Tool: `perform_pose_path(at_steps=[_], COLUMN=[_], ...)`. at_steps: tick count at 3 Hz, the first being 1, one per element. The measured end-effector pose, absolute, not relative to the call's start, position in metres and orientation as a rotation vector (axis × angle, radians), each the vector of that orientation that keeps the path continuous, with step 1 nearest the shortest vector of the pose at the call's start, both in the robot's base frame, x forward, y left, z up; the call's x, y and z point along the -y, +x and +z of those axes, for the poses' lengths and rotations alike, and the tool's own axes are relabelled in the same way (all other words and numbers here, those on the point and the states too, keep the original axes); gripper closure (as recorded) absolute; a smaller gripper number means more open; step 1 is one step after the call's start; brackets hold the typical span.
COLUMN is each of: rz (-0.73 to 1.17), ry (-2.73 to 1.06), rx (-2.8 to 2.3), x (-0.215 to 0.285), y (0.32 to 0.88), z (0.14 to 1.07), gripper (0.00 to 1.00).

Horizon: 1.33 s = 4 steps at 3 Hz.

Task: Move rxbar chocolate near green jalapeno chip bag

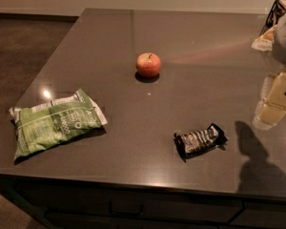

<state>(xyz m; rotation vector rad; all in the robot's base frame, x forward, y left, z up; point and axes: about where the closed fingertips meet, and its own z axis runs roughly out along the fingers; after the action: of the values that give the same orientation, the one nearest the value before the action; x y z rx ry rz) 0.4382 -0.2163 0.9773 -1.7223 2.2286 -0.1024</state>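
Observation:
The rxbar chocolate (200, 140), a small black shiny bar with pale lettering, lies on the dark grey counter (133, 147) at the front right. The green jalapeno chip bag (55, 122), crinkled green and white, lies near the counter's front left corner, far from the bar. My gripper (275, 101), pale yellow, hangs at the right edge of the view, above the counter and to the upper right of the bar, apart from it. Its shadow falls on the counter to the right of the bar.
A red-yellow apple (148, 64) stands upright near the counter's middle, behind and between bar and bag. A black wire basket (275, 11) with pale items sits at the back right corner. The counter's front edge runs along the bottom, with drawers below; floor lies at left.

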Motion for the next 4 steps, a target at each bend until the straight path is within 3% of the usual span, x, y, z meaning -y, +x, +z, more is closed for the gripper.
perform_pose_path(at_steps=[4], rz=[-0.018], ry=[-1.982], rx=[-2.135], x=[0.181], y=[0.443], z=[0.908], gripper=[0.00])
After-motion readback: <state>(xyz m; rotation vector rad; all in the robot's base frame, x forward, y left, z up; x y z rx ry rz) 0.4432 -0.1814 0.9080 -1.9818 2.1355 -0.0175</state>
